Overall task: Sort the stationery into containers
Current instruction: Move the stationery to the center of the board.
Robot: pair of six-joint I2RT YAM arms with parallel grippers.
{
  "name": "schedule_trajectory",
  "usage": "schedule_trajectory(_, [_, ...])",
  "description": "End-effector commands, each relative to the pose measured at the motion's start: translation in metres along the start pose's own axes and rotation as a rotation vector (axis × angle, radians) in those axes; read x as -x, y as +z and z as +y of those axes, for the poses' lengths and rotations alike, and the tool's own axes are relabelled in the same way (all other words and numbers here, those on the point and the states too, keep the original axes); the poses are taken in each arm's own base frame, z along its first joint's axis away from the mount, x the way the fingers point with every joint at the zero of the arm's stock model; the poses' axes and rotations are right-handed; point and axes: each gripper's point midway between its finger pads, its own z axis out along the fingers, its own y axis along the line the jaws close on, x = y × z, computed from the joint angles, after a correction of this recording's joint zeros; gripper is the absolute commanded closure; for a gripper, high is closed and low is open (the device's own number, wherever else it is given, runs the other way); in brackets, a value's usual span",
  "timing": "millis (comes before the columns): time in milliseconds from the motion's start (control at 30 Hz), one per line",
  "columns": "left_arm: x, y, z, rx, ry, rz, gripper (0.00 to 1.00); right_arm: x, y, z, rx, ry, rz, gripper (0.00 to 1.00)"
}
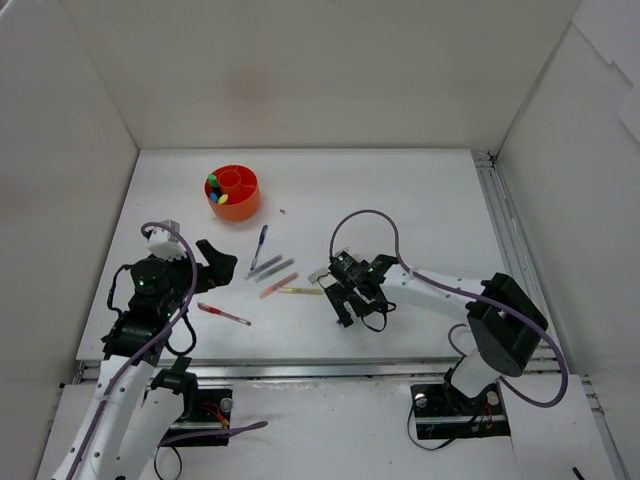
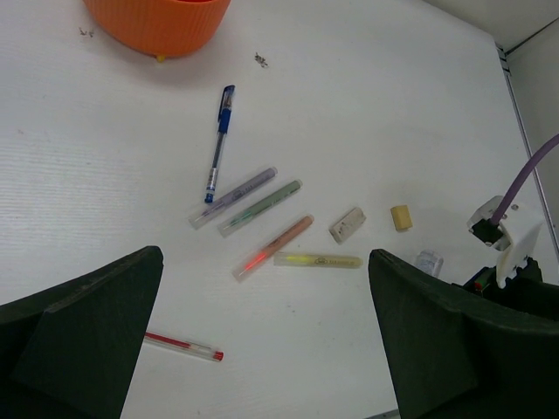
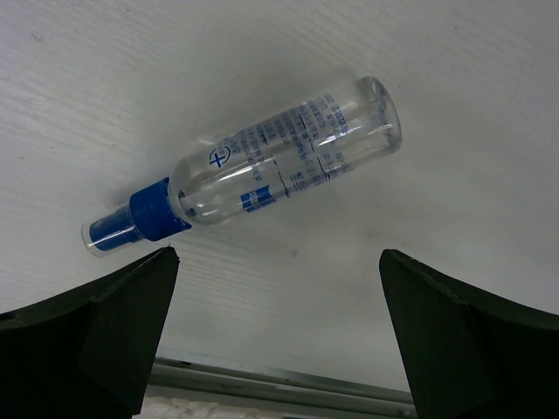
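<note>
Our right gripper (image 3: pixel 275 292) hangs spread wide and empty. The clear blue-capped spray bottle (image 3: pixel 279 166) lies flat on the bench (image 3: pixel 454 52) at its 12 o'clock. Our left gripper (image 2: pixel 265 297), also spread and empty, hovers near the scattered highlighters (image 2: pixel 260 208). The blue pen (image 2: pixel 218 140) lies beyond them, and the orange organizer (image 2: pixel 157 17) sits at 11 o'clock.
</note>
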Motion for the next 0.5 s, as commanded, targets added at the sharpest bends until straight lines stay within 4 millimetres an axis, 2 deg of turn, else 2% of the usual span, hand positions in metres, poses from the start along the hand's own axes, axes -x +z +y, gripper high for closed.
schedule_trajectory(0, [0.018, 0.000, -0.006, -0.007, 0.027, -0.050, 0.00, 0.016, -0.010, -0.005, -0.073, 0.047, -0.049, 0.02])
schedule_trajectory(100, [0.016, 0.001, -0.005, -0.005, 0.028, -0.046, 0.00, 0.021, -0.003, -0.009, -0.139, 0.207, -0.075, 0.02])
schedule_trajectory(200, [0.016, 0.000, -0.006, -0.010, 0.029, -0.047, 0.00, 0.026, 0.004, -0.005, -0.140, 0.274, -0.094, 0.02])
schedule_trajectory(367, [0.017, -0.002, -0.008, -0.024, 0.035, -0.051, 0.00, 0.036, 0.015, -0.007, -0.152, 0.170, -0.125, 0.02])
schedule_trajectory(467, [0.017, -0.003, -0.007, -0.015, 0.037, -0.050, 0.00, 0.044, 0.017, -0.022, -0.240, 0.082, -0.141, 0.02])
